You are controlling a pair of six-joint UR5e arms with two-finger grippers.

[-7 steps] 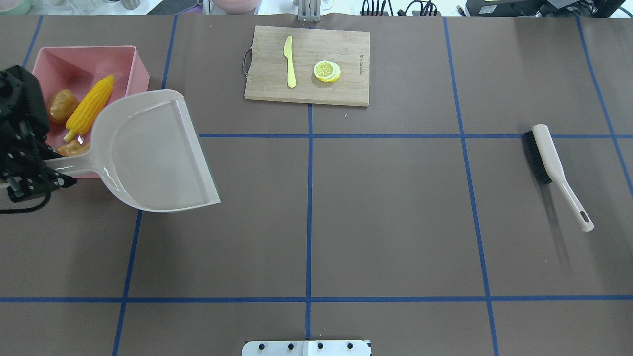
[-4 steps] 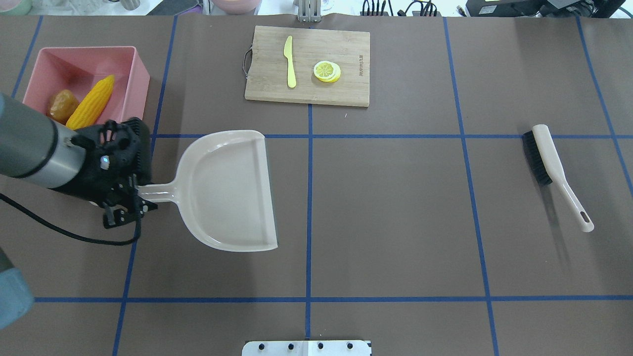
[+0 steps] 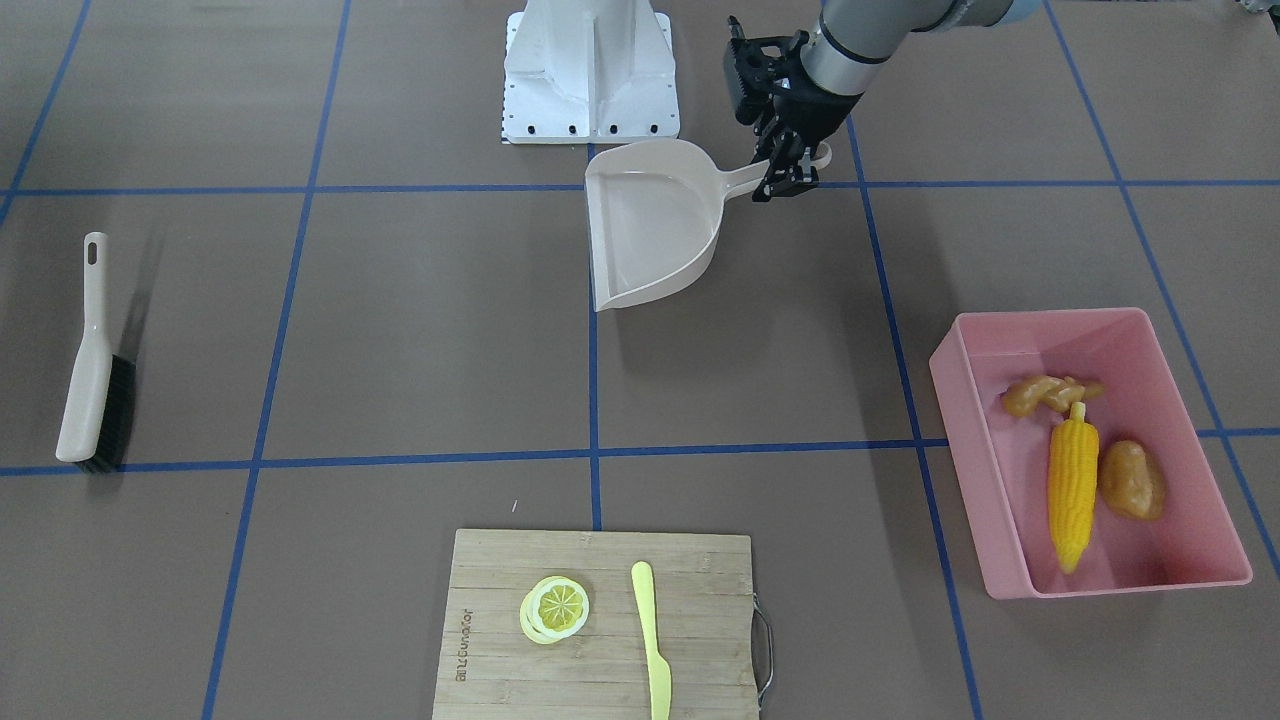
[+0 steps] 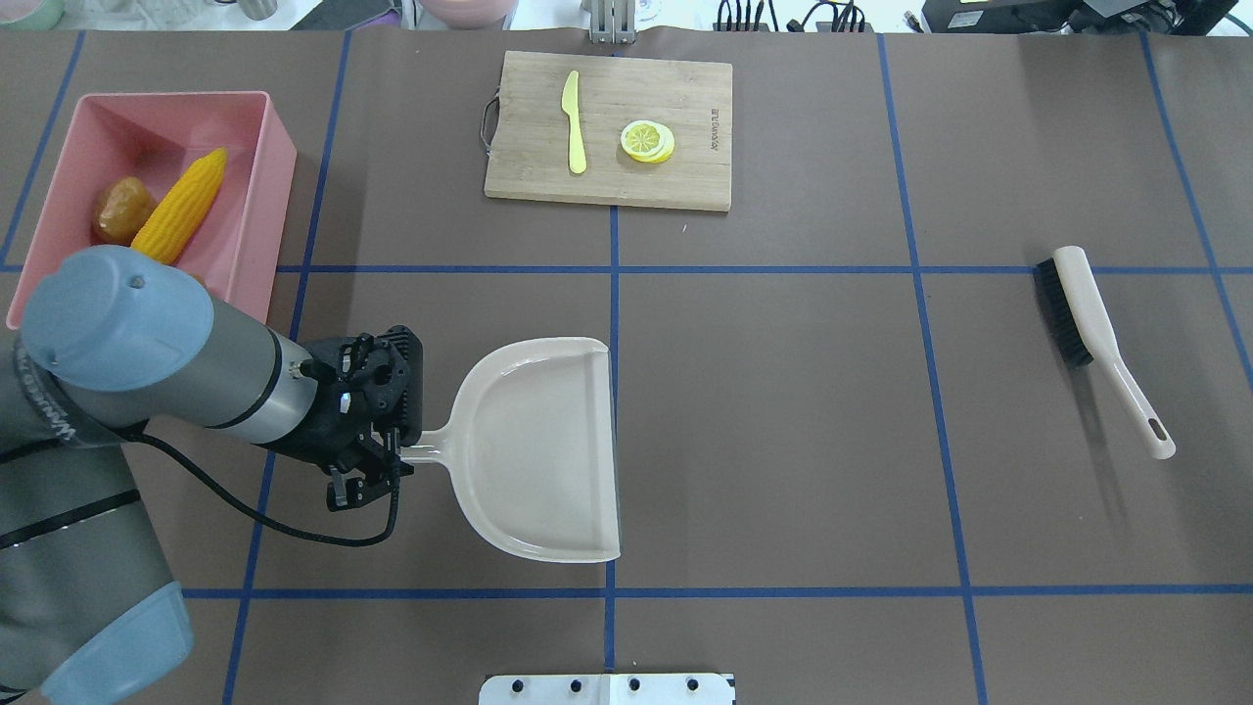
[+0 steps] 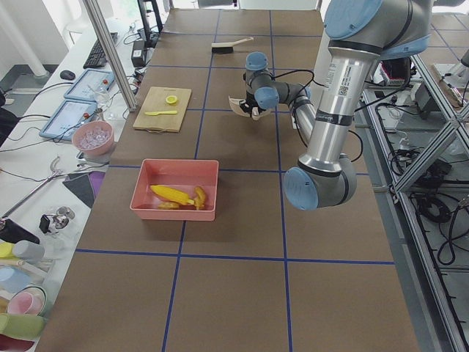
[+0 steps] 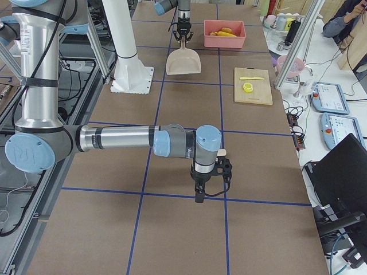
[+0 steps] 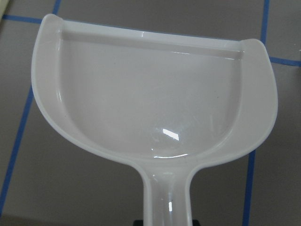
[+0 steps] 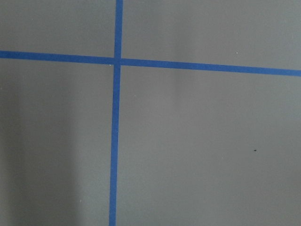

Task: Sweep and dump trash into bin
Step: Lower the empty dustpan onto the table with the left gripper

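The pink bin (image 4: pixel 279 127) stands at the table's far left and also shows in the front view (image 3: pixel 960 420). In it lie the yellow corn cob (image 3: pixel 1072 480), the brown potato (image 3: pixel 1132 480) and the tan ginger root (image 3: pixel 1045 393). In the overhead view my left arm hides the ginger. My left gripper (image 4: pixel 396 458) is shut on the handle of the beige dustpan (image 4: pixel 538 441). The empty pan sits level near the table's middle, well away from the bin. My right gripper (image 6: pixel 209 192) shows only in the right side view, high over bare table. It is open.
A beige brush (image 4: pixel 1087 323) with black bristles lies at the right. A wooden cutting board (image 4: pixel 685 186) at the far middle carries a pale yellow knife (image 4: pixel 573 122) and a lemon slice (image 4: pixel 647 140). The robot base (image 3: pixel 590 70) stands at the near edge.
My left arm has carried the dustpan from over the bin rightward and toward the robot. The pan has turned level and come down near the table's centre line.
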